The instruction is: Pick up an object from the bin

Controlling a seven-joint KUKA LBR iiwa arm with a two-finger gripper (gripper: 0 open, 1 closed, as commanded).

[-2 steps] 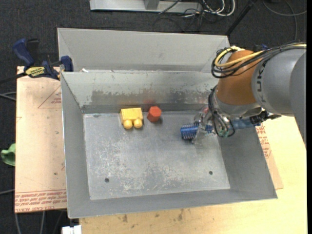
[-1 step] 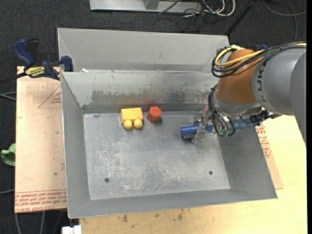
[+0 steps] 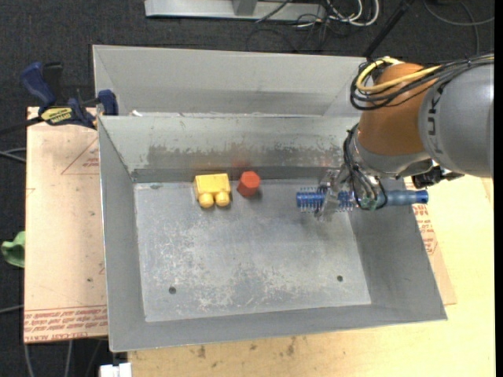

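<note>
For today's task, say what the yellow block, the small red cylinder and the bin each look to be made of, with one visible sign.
Yellow block: probably moulded plastic, going by its even, saturated colour and rounded knobs. Red cylinder: likely plastic, though painted wood is possible; uniform matt red. Bin: sheet metal, dull grey with scuffs and folded walls.

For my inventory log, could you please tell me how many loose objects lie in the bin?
3: a yellow toy by the back wall, a red cylinder just right of it, a blue brush at the gripper. The arm may hide others.
</note>
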